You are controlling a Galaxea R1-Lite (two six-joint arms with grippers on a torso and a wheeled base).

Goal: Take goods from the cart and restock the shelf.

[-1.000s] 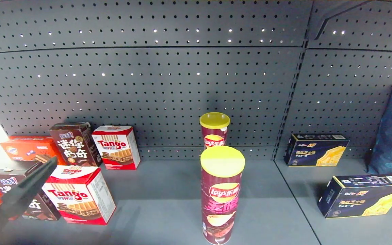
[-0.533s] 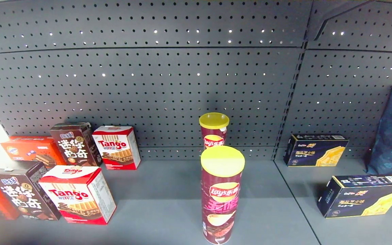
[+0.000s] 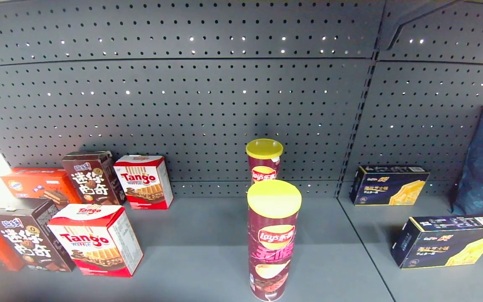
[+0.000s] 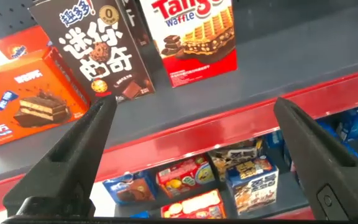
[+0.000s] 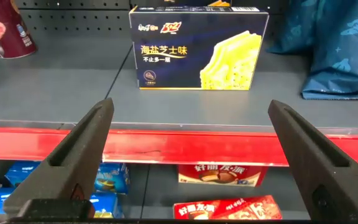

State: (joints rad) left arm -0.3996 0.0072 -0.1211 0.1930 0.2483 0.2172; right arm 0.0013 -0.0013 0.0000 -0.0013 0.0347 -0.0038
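Shelf (image 3: pixel 208 251) is part stocked: two chip cans (image 3: pixel 273 239) upright in the middle, one behind the other, wafer boxes (image 3: pixel 97 241) on the left, dark blue boxes (image 3: pixel 447 241) on the right, bare deck between the groups. Left gripper (image 4: pixel 192 102) has fingers apart and is empty, facing the brown box (image 4: pixel 98 50). Right gripper (image 5: pixel 191 104) is the same, facing a dark blue box. Both sit just off the red edge strip (image 5: pixel 191 148). Our read: between picks. Next we go to the cart, grab one item square, and set it upright beside like goods, clear of the chip cans, which look tippy.
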